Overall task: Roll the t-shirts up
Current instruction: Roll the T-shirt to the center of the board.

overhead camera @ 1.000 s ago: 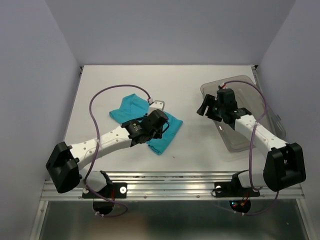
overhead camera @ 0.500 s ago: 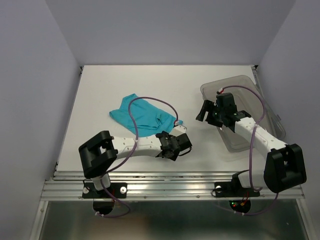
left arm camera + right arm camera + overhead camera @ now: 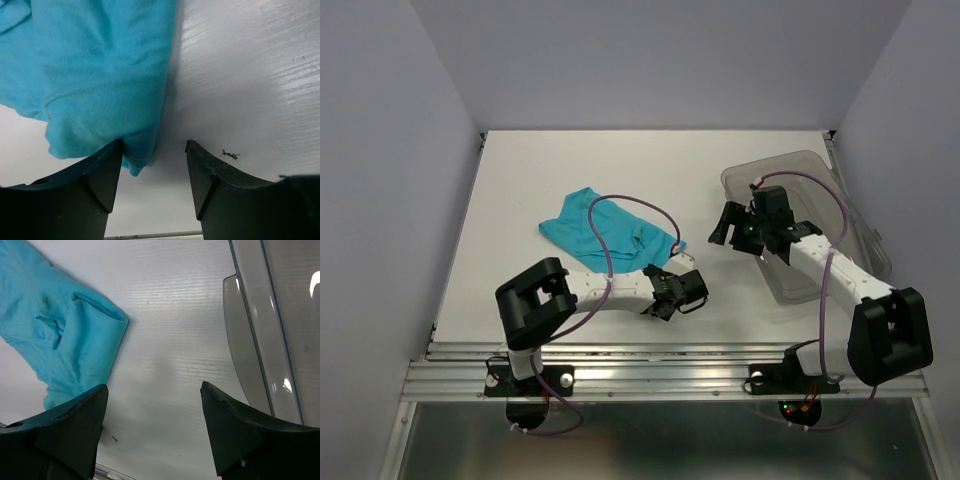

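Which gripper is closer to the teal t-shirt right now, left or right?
Left. The left gripper is open right at the t-shirt's near right corner. The right gripper is open above the table by the clear bin, apart from the fabric.

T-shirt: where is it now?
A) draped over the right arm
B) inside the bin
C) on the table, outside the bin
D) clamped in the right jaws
C: the t-shirt lies on the table, clear of the bin, and the right gripper has its jaws open on nothing.
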